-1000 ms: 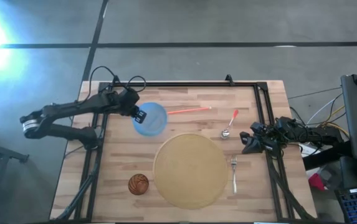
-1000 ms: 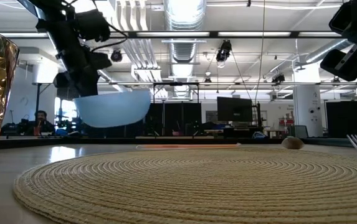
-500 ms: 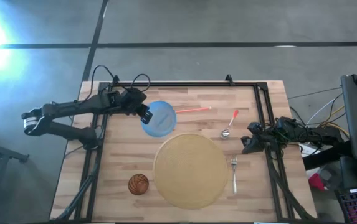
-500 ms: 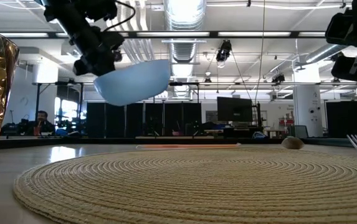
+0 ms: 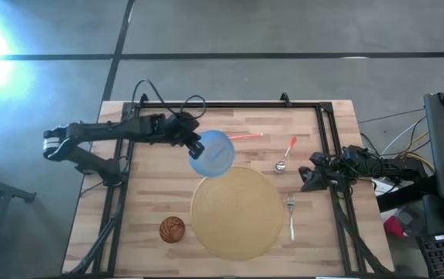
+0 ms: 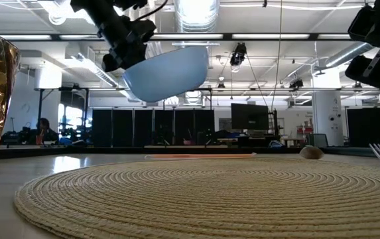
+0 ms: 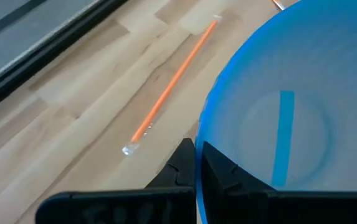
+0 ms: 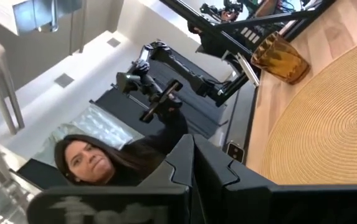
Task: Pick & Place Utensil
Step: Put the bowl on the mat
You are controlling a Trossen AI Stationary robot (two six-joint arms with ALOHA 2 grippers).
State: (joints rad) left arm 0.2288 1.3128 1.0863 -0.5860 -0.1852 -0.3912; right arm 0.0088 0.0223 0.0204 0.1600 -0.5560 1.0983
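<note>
left pincer (image 5: 196, 147) clamping bowl (image 5: 213, 153) rim, airborne

Blue bowl (image 5: 213, 153), tan woven mat (image 5: 237, 212), orange straw (image 5: 245, 136).

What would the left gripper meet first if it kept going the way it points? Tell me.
The left gripper, shut on the blue bowl and carrying it above the table, points down toward the edge of the tan woven mat. Being raised, it would probably go down some way before meeting the mat; height is unclear.
</note>
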